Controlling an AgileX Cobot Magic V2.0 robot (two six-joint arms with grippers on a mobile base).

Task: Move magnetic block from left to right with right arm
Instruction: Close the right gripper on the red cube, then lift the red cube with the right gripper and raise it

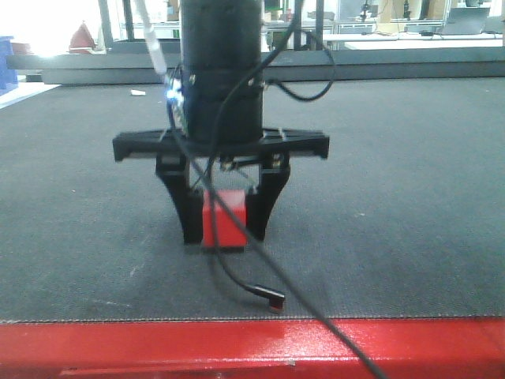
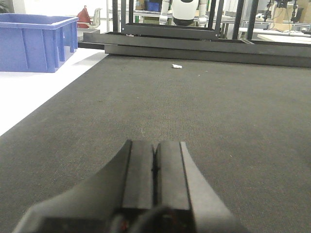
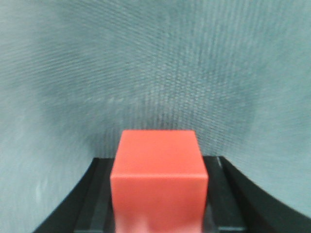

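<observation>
Spotted a red front edge (image 1: 252, 347) nearest the front camera, then a loose black cable plug (image 1: 271, 299) hanging over the dark grey surface (image 1: 410, 205) just behind it. Next back, found the magnetic block (image 1: 226, 215) roughly mid-surface, clamped in the right pincer (image 1: 224, 235) with one black finger pressed on each side face. Sat right down at surface level, but couldn't tell whether touching or a hair above. Got the same from the right wrist camera: block wedged between the fingers (image 3: 90, 204), blurry surface beyond. Noticed a small white scrap (image 1: 138, 93) far back. Over on the left wrist camera, saw the left pincer (image 2: 155, 170) squeezed fully together on nothing, well above the surface. Farther off, made out the white scrap again, then black frame rails (image 2: 194, 46) at the far end and a blue crate (image 2: 34, 41) off to the side.
</observation>
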